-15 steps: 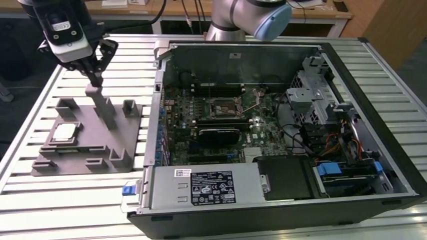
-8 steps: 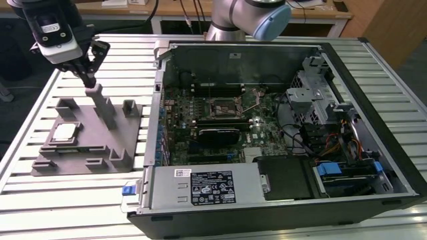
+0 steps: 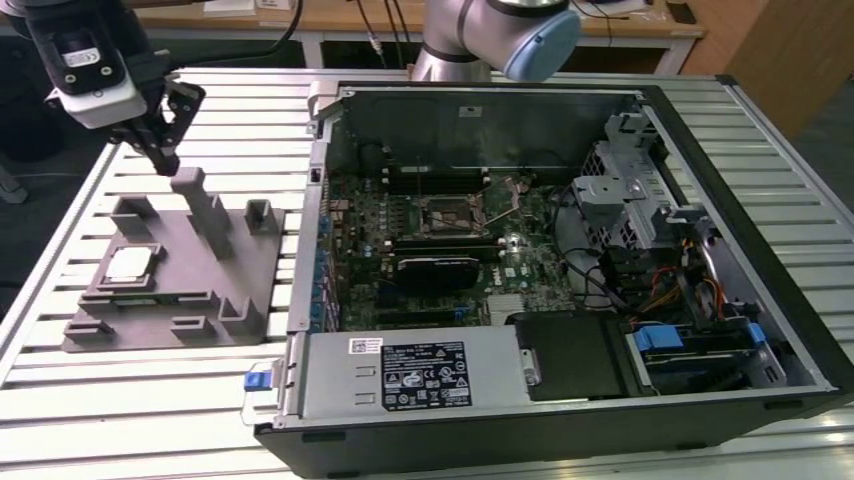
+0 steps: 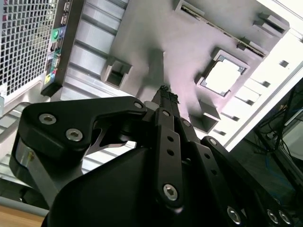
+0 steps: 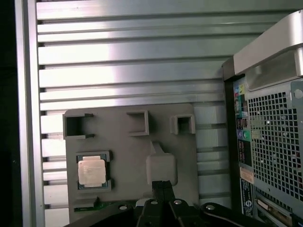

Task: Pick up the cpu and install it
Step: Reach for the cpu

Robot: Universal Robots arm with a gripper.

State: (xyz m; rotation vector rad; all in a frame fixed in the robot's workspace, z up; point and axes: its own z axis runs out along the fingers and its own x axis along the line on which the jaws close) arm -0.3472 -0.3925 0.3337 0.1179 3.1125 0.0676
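Note:
The cpu (image 3: 130,263) is a small square chip with a pale metal top. It lies flat in a recess of the grey fixture (image 3: 187,300) on the exterior view's left. Both wrist views also show the cpu (image 4: 222,75) (image 5: 92,171) seated in that recess. My gripper (image 3: 163,158) hangs above the far edge of the fixture, apart from the chip. Its black fingers (image 4: 163,94) are pressed together with nothing between them, and the gripper (image 5: 162,187) tips sit over a raised block of the fixture.
An open computer case (image 3: 747,330) lies on the slatted metal table (image 3: 134,400) beside the fixture. Inside are the motherboard with its socket (image 3: 447,212), a black module (image 3: 434,270), drive cages and cables. The case's rear panel (image 5: 270,142) stands close to the fixture.

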